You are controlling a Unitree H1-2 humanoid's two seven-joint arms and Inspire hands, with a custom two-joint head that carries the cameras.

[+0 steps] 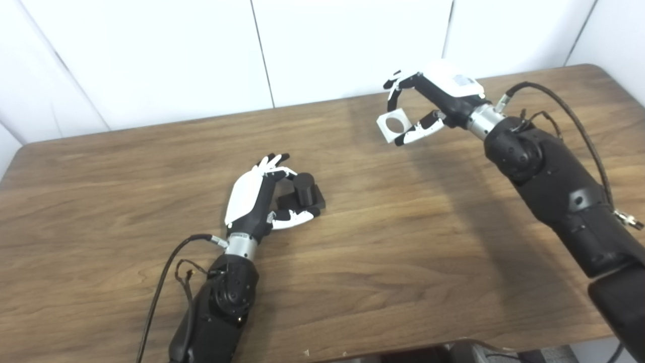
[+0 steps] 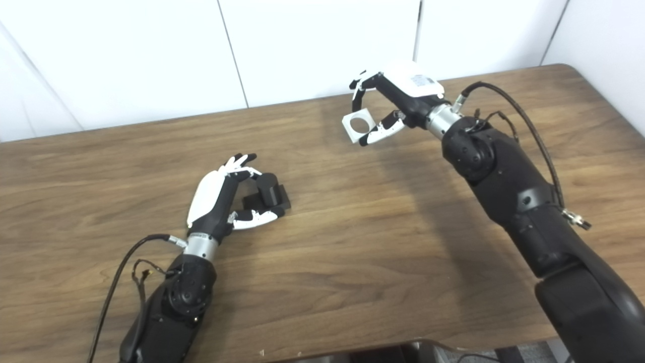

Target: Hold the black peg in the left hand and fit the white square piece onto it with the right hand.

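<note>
The right hand's fingertips (image 1: 393, 103) and thumb pinch the white square piece (image 1: 393, 124) by its edges, so that its round hole faces the cameras and nothing blocks it. The right hand (image 1: 433, 103) carries the piece in the air, above the far part of the wooden table (image 1: 403, 242), with its arm reaching in from the right.

Taking the black peg (image 1: 304, 188) as the landmark: the left hand's fingers (image 1: 274, 164) curl around its far and left side, and the thumb lies along the near edge of its flat black base. The fingers look closed on the peg's base, though whether the base is lifted or resting on the table cannot be told. The peg stands upright, its top clear. The left hand (image 1: 252, 194) is just left of the peg, its arm coming from the near left.

The white piece is well apart from the peg, beyond it and to its right, and higher.

By my reading, both grasps are done and the first half of the task is met. Left to do: bring the piece over the peg, turn its hole to face down in line with the peg's top, and lower it on.
</note>
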